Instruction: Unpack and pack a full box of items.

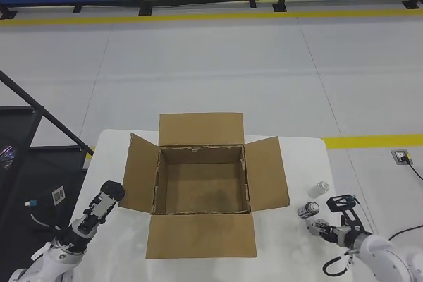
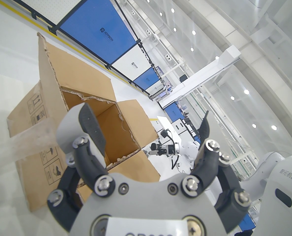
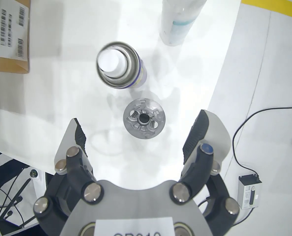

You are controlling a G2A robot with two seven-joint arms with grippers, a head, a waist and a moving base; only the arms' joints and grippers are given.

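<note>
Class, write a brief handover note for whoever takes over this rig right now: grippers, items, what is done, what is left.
Left gripper: jaws open, empty, beside the left flap of the box.
Right gripper: jaws open, empty, above the round metal part.
The box sits mid-table, flaps spread, floor bare. The white bottle, spray can and metal part are apart on the table, right of the box.
Done: unpacking, it seems.
Left: pack all three back, probably the metal part first.
</note>
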